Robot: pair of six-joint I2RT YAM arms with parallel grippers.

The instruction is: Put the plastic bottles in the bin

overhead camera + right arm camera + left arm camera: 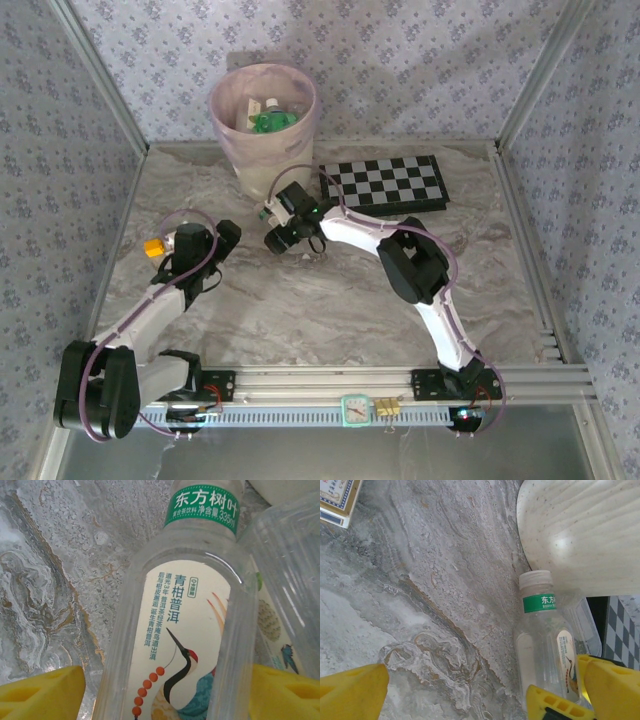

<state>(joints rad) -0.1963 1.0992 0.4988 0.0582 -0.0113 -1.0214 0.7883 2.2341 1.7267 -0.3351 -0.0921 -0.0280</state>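
**Non-Task Items in the Work Area**

The grey marbled surface (300, 300) carries a black-and-white chessboard (385, 185) lying flat at the far right. A small yellow-and-white carton (337, 500) lies on the left. A teal clock (355, 408) sits on the near rail (300, 380). Floral wallpaper (400, 60) covers the walls.

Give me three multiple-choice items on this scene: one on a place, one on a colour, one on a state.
1. Where does the chessboard lie relative to the bin? A to its left; B to its right; C inside it.
2. What colour is the neck band of the bottle between the right gripper's jaws? A red; B blue; C green.
3. How is the bin? A upright, bottles inside; B tipped over; C upright, empty.
Answers: B, the top view shows the board at the bin's right; C, the right wrist view shows a green band; A, it stands with a green bottle showing inside.
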